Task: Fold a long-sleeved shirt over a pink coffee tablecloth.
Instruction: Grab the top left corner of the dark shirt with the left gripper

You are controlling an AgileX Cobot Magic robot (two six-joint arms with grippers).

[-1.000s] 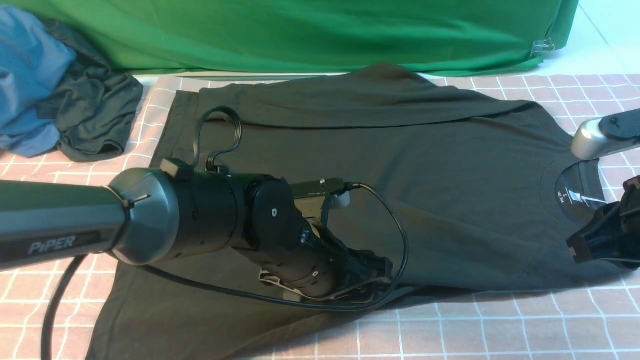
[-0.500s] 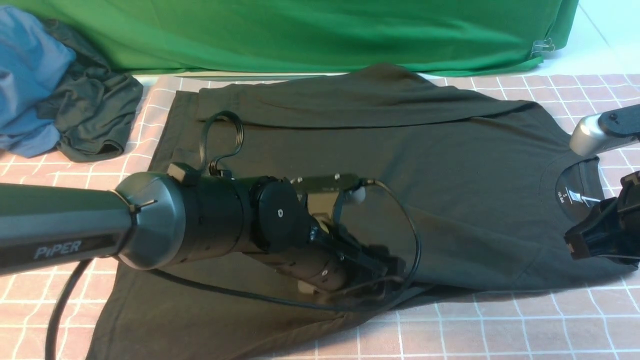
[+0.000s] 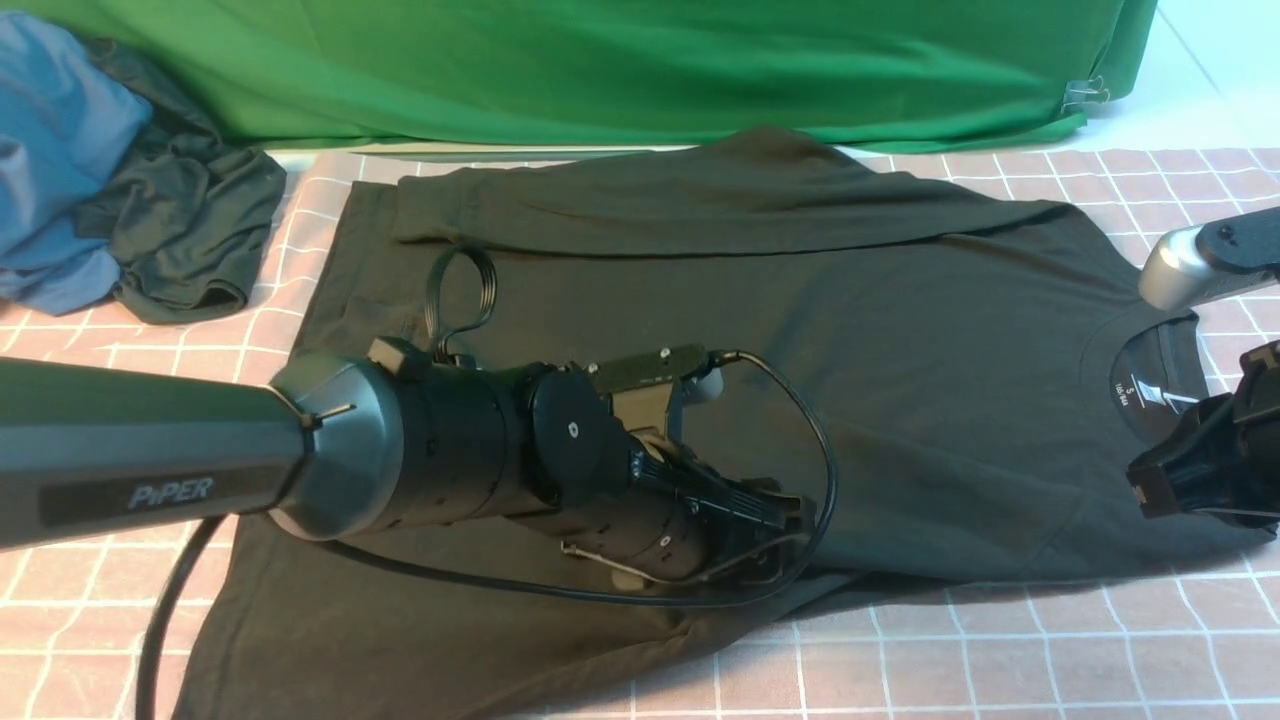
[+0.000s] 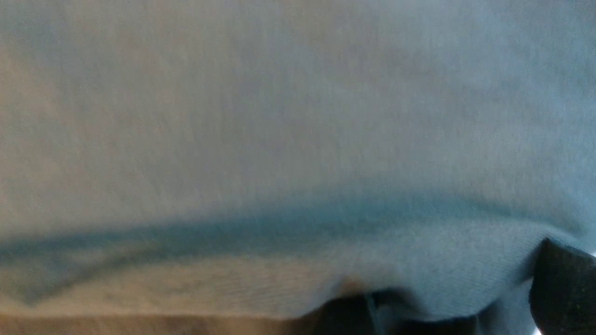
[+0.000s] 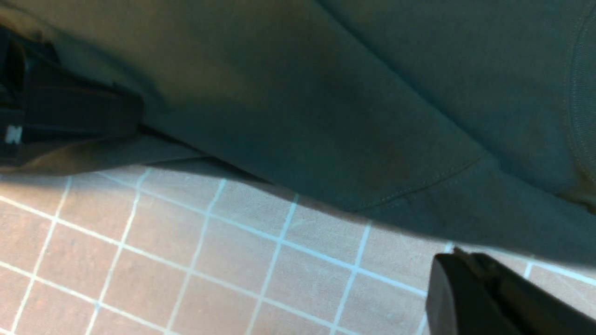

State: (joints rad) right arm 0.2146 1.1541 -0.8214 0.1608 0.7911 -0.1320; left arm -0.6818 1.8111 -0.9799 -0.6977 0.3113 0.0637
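Note:
The black long-sleeved shirt point(image 3: 800, 330) lies flat on the pink coffee tablecloth point(image 3: 1000, 650), collar to the right and far sleeve folded over the body. My left gripper point(image 3: 775, 540) is low at the shirt's near edge, open. In the left wrist view shirt fabric point(image 4: 279, 116) fills the picture and bulges in beside one dark finger point(image 4: 563, 288). My right gripper point(image 3: 1150, 490) hangs shut and holds nothing, just off the near shoulder beside the collar. In the right wrist view its tip point(image 5: 454, 263) is over the tablecloth point(image 5: 186, 260), close to the shirt's edge point(image 5: 349, 93).
A bright green cloth point(image 3: 600, 60) hangs along the back. A blue garment point(image 3: 50, 150) and a dark grey-green garment point(image 3: 190, 230) lie bunched at the far left. The left arm's cable point(image 3: 815, 470) loops over the shirt.
My left arm has slid a little to the right along the shirt's near edge, its gripper staying low on the fabric. The right gripper has hardly moved.

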